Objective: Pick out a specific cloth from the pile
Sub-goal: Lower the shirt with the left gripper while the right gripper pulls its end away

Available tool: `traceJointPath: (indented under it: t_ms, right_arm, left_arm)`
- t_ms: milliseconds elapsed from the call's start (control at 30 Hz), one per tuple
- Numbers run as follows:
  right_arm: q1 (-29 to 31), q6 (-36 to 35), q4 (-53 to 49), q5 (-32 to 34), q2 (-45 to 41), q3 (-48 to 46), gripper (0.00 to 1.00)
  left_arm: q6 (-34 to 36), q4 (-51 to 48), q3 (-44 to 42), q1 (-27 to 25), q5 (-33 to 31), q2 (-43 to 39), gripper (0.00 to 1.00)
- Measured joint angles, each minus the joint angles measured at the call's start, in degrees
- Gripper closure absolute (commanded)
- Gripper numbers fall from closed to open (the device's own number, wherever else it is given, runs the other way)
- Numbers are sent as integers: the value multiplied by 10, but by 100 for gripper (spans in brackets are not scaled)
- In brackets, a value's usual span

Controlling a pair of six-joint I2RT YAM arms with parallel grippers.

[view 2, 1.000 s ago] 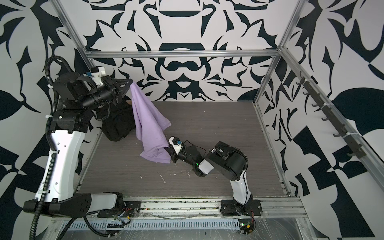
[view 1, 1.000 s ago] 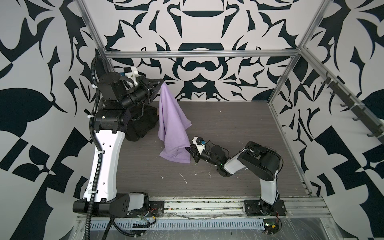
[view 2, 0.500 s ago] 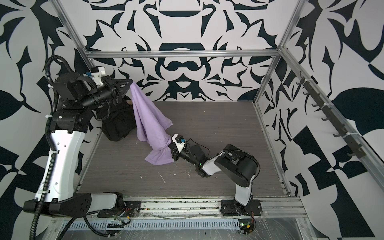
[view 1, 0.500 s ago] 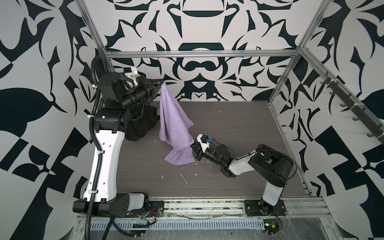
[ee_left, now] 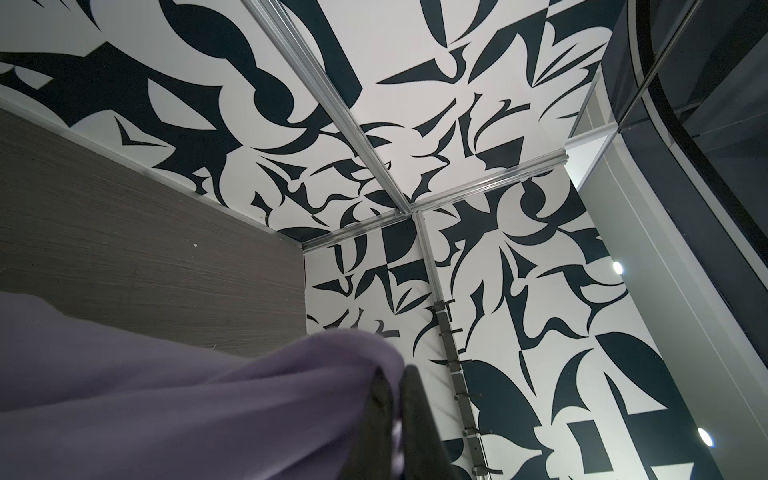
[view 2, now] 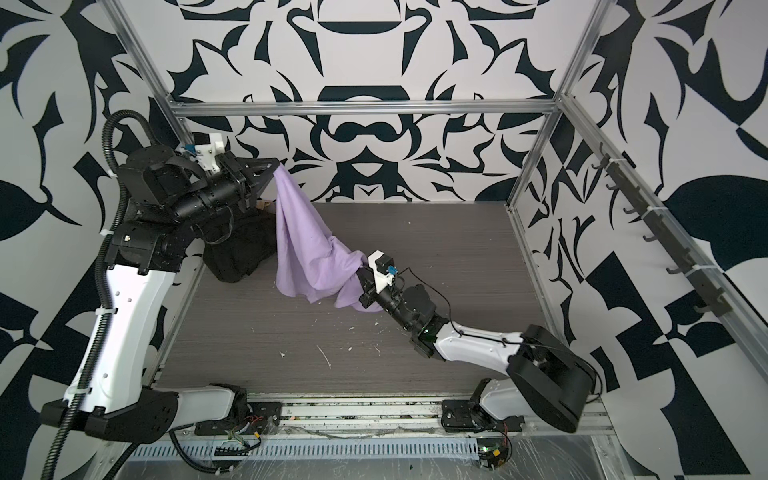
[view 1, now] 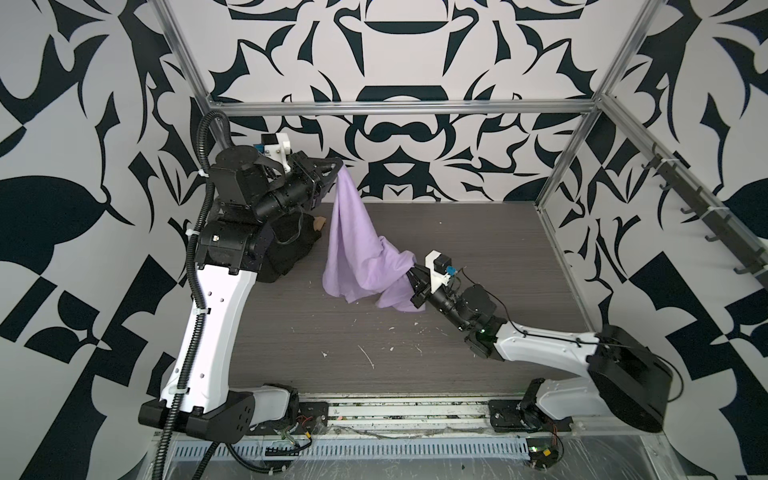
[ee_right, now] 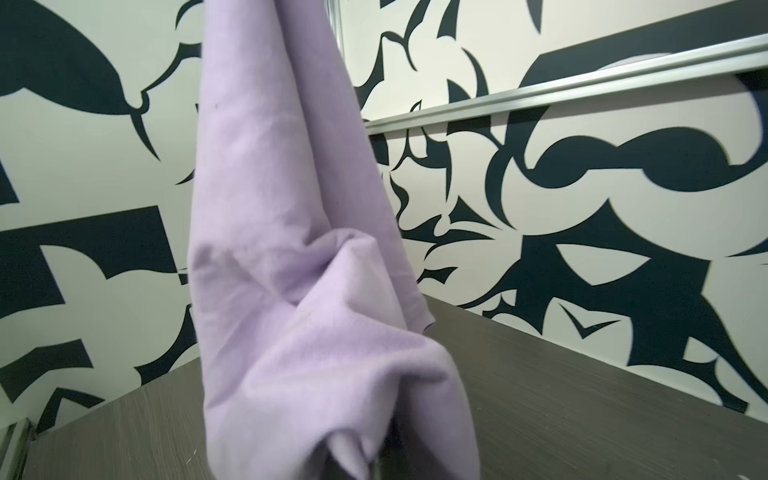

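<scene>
In both top views the left gripper, shut tight, pinched the cloth by its top corner. The right gripper, also shut, held a lower fold. The cloth hung beside the pile. The left wrist view showed fabric bunched against one finger. In the right wrist view the cloth draped over the jaws. Pulling the arms apart could slip the thin fabric free. No writing was legible.

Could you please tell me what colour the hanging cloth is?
The cloth is plain lilac-purple, unpatterned; the right wrist view shows it best.
</scene>
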Motion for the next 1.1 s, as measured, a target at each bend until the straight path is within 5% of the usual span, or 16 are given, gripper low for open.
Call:
traceJointPath:
  t_ms: [633,1100]
  right_arm:
    - [0,-70,-309,110,-240,51,100]
    - [0,-74,-477,129,-377,73,100]
  left_arm:
    - [28,-19,30,-222,-157,0,100]
    - [35,-53,23,-379,-270,5,100]
